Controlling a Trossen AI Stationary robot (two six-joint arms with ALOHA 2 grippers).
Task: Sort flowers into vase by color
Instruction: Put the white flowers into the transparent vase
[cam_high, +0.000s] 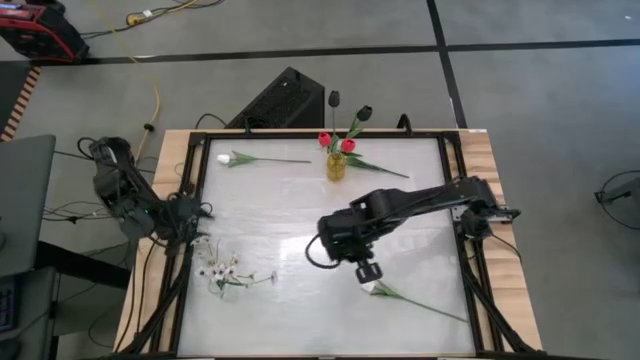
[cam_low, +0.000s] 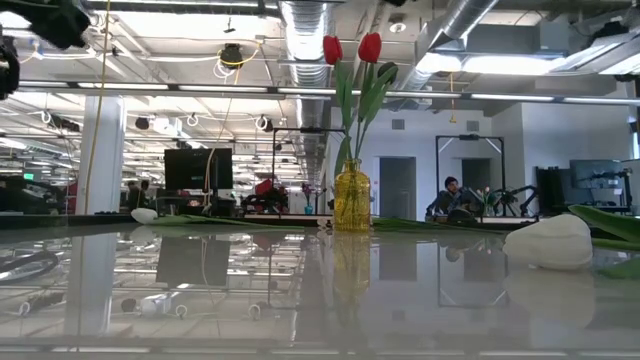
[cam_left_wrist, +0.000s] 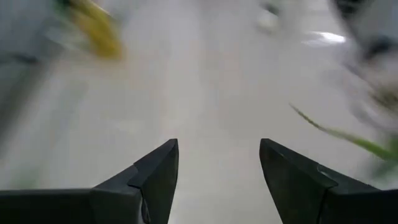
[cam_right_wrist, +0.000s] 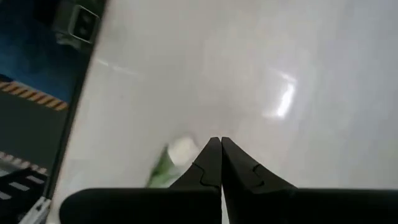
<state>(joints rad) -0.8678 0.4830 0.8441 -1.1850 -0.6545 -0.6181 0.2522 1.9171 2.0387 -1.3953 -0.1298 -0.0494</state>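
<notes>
The yellow glass vase (cam_high: 336, 166) (cam_low: 351, 198) stands near the table's far edge with two red tulips (cam_high: 324, 140) (cam_low: 345, 48) in it. Two black buds (cam_high: 363, 113) show just behind it; I cannot tell what they rest on. One white tulip (cam_high: 226, 158) lies on its side at the far left. A second white tulip (cam_high: 380, 290) (cam_right_wrist: 181, 150) lies at the near right, its stem running toward the right edge. The spray of tiny white blossoms (cam_high: 220, 270) lies at the near left. My right gripper (cam_high: 368, 270) (cam_right_wrist: 221, 144) is shut, its tips well above the second tulip's bud. My left gripper (cam_left_wrist: 217, 155) is open at the left edge (cam_high: 192, 214). My right gripper is shut with nothing between its fingers. Its fingertips (cam_right_wrist: 211, 152) point down at the table from well above the white bud (cam_right_wrist: 181, 150) of the near-right tulip, which lies flat. They do not touch it.
A loose green stem with a leaf (cam_high: 380, 168) lies on the table to the right of the vase. A black frame (cam_high: 455, 200) runs round the white table top. A black box (cam_high: 285, 98) sits behind the far edge. A person (cam_low: 450, 195) sits far back in the room.
</notes>
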